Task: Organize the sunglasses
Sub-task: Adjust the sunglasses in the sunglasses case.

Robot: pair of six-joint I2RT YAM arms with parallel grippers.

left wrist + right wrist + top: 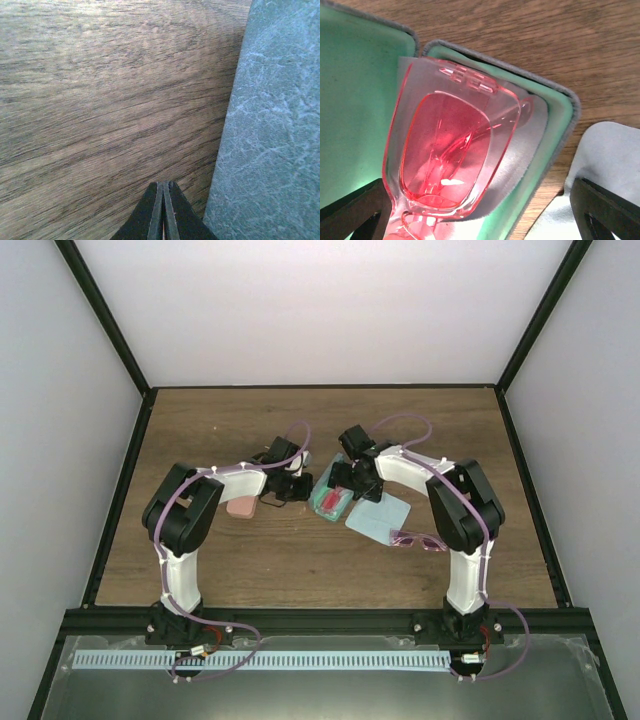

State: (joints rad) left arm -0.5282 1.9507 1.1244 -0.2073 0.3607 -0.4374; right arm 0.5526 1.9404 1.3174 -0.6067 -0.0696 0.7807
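The red-lensed sunglasses (447,150) lie folded on a grey cloth inside an open green-lined case (555,125); from the top they show as a red patch (334,501). My right gripper (475,220) hangs open just above them, one finger on each side, touching nothing. The pinkish-purple sunglasses (420,540) rest on the table right of the case, beside the right arm. My left gripper (163,210) is shut on nothing, low over the wood, just left of the case's blue-grey outer shell (270,140). In the top view the left gripper (290,488) sits between a pink case and the open case.
A closed pink case (243,506) lies by the left arm's wrist. A pale blue cloth (380,515) is spread right of the open case, and its edge (612,160) shows in the right wrist view. Black frame posts border the wooden table (300,560).
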